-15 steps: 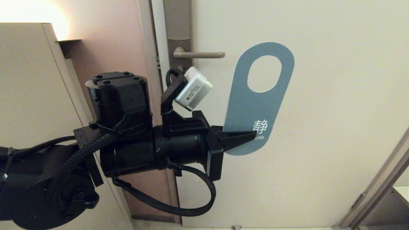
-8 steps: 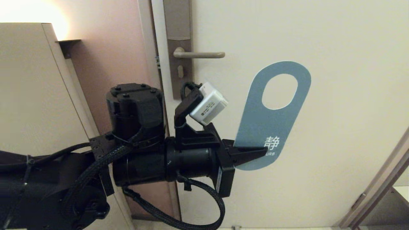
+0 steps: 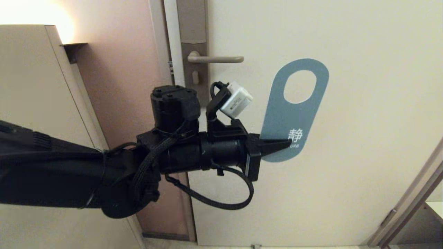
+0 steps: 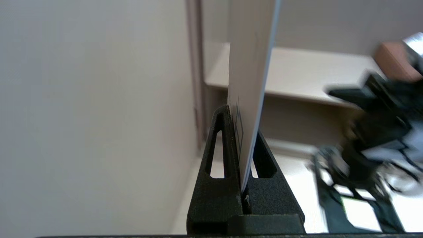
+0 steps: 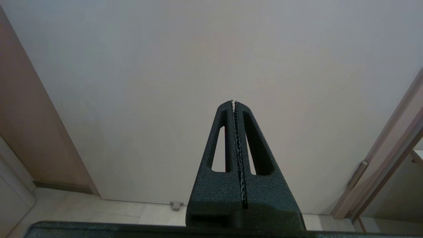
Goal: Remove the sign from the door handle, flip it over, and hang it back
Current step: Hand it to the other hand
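A: Where is the sign sitting relative to the slim beige-bronze metal door handle [image 3: 215, 59]?

B: The flat oblong sign with rounded ends, blue face with white text toward the head camera [image 3: 294, 110], is hanging in free air below and to the right of the door handle, clear of its rounded tip. Its round hole is sitting at the upper end, tilted slightly away from the handle; nothing is threading it.

A: Who is holding it?

B: The black left gripper [image 3: 282, 143] is pinching the sign's lower end, just beside the white characters. In the left wrist view the two fingers are clamping the thin edge of the sign [image 4: 249, 99] between them, white face to one side.

A: Why the lower end?

B: My reading: gripping far from the hole is leaving the hole free to go back over the handle. The blue face is still showing toward the camera, so I judge the turn-over is not yet done.

A: Arm pose?

B: The left forearm is lying roughly level, below the handle, reaching across the cream door [image 3: 346, 173] with the fingers pointing away from the lock plate.

A: The other arm?

B: The right gripper [image 5: 234, 105] is idling with its toothed fingers pressed together on nothing, pointing at the door well below the handle.
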Motion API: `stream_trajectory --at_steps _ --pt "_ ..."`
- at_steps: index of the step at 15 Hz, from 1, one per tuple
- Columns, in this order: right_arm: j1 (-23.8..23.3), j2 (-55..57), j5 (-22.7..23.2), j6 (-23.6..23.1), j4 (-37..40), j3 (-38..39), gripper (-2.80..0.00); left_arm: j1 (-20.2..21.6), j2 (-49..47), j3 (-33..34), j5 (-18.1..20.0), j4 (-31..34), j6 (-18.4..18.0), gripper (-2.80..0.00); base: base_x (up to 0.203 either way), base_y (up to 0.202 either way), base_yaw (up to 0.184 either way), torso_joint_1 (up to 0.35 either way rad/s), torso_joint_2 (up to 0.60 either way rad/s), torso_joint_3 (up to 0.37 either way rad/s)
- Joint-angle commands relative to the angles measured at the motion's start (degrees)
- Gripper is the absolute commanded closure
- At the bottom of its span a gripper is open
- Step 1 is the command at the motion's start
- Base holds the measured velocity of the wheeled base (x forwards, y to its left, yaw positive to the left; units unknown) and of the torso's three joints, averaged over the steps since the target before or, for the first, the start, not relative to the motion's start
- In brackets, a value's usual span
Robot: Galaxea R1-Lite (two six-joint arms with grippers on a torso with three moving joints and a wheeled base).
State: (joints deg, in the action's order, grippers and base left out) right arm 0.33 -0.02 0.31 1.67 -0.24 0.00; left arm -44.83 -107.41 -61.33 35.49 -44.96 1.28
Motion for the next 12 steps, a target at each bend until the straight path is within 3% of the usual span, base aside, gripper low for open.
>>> stream_trajectory --at_steps 1,7,12 --pt "0.02 0.02 0.04 0.00 -0.02 0.00 0.00 1.35 -3.53 -4.21 0.23 -0.33 0.68 0.00 0.000 0.000 0.000 0.000 0.00 0.000" --pt "0.02 0.02 0.39 -1.67 -0.02 0.00 0.00 2.64 -8.51 -16.22 0.46 1.26 2.93 0.00 0.000 0.000 0.000 0.000 0.00 0.000" --pt "0.02 0.02 0.21 -1.85 0.71 -0.85 0.00 2.64 -8.63 -16.45 0.46 1.89 2.94 0.00 0.000 0.000 0.000 0.000 0.00 0.000"
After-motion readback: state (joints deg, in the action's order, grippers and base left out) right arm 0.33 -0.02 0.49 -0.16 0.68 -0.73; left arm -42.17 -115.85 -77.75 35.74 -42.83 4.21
